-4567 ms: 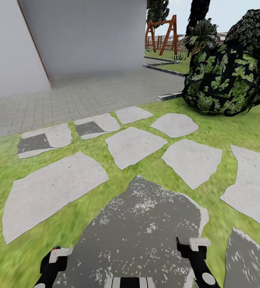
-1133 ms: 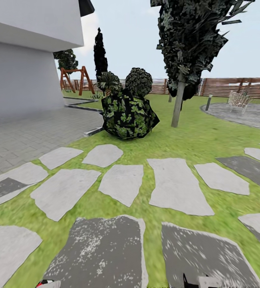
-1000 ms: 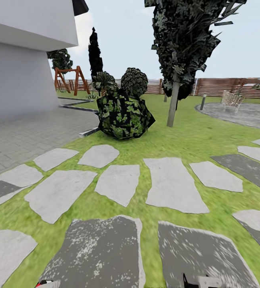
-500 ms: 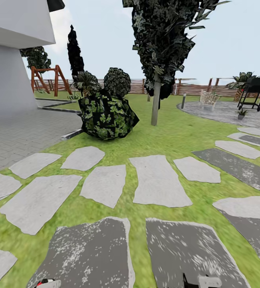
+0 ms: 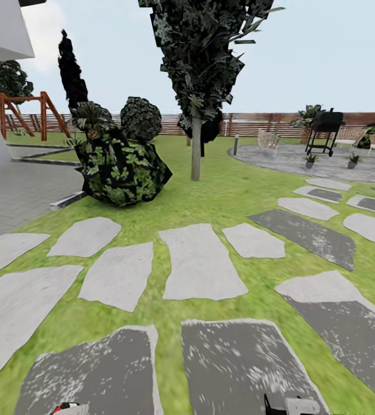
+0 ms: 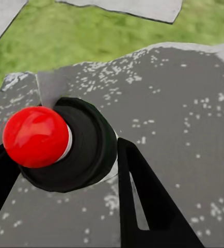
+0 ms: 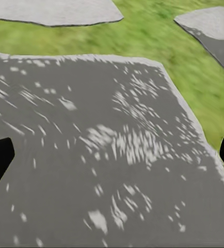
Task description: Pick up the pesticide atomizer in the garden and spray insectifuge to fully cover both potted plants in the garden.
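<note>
The left gripper [image 6: 65, 170] pinches the atomizer [image 6: 58, 142]; right jaws are spread, empty. The potted plants [image 5: 311, 159] lie far ahead-right on the paving [image 5: 279, 158].

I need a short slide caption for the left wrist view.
Left claw holding the red-topped pesticide atomizer above a dark stepping stone.

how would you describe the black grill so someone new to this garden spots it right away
Look to the far right of the lawn, where a round grey paved area lies before the brown slatted fence. The black grill stands at its back edge. It is a dark boxy hood on thin legs, unlike the pale chairs and small potted plants near it.
</note>
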